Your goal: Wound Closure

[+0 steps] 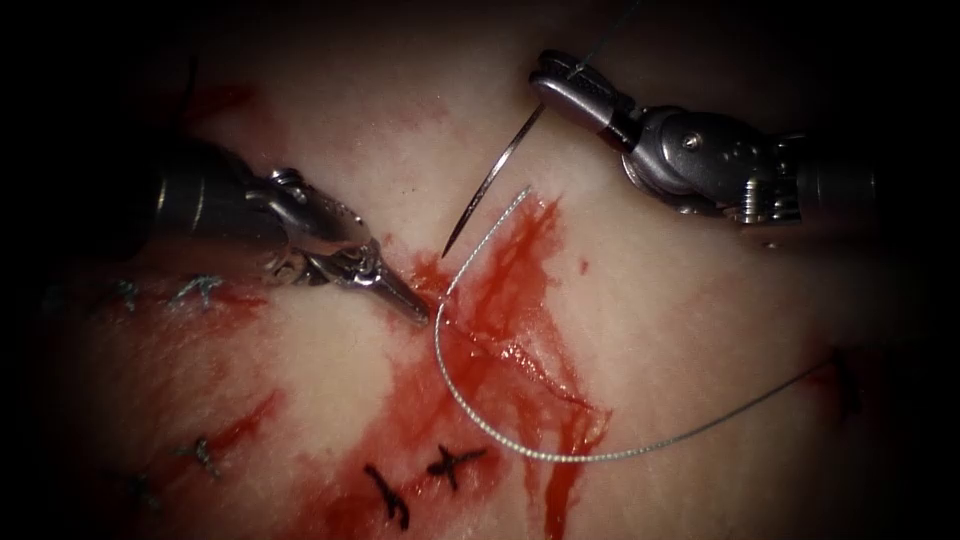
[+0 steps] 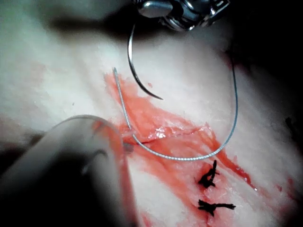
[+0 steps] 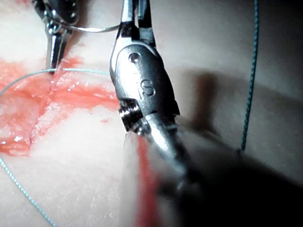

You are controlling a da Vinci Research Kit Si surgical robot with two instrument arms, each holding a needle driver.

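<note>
My right tool [image 1: 545, 80] has its jaws shut on the curved needle [image 1: 495, 170] near its tail end. The needle hangs free above the tissue [image 1: 650, 300], its tip pointing down at the upper end of the cut [image 1: 520, 350]. The left wrist view shows the same needle [image 2: 135, 71] under the right tool [image 2: 180, 12]. The thread [image 1: 470, 410] runs from a loose end beside the needle tip down to the cut, then loops away to the right. My left tool [image 1: 418, 312] is shut, its tip on the cut's left edge beside the thread; I cannot tell whether it holds the thread.
Two dark knotted stitches [image 1: 450, 465] close the lower cut, and they appear again in the left wrist view [image 2: 208, 177]. Older pale stitches [image 1: 195, 290] lie far left. Red fluid [image 1: 560, 480] spreads along the cut. A thread strand [image 3: 251, 71] rises beside the right tool.
</note>
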